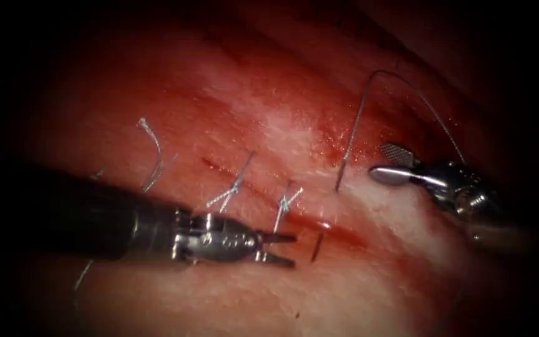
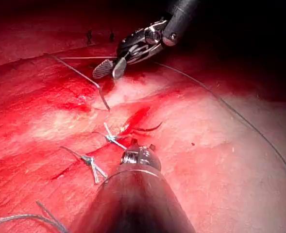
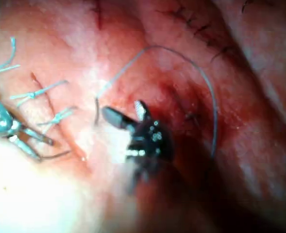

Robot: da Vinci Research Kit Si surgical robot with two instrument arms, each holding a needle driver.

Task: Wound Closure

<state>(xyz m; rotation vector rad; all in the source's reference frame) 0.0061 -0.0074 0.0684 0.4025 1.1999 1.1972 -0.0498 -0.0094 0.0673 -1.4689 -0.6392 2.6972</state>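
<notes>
At least three knotted stitches (image 1: 288, 201) already across the cut (image 1: 244, 181) in the tissue (image 1: 251, 106). Left tool (image 1: 277, 248) with jaws spread, gripping nothing. Short dark tip of needle (image 1: 316, 248) poking out of the tissue at its 3 o'clock, left of the cut, its rear end also out, right of the cut, the rest buried. Right tool (image 1: 389, 163) at 2 o'clock from the needle, jaws also spread and empty. Thread (image 1: 357, 118) arching up from the cut's right side. Probably mid-stitch; next calls for a firm grip behind the exposed tip.
</notes>
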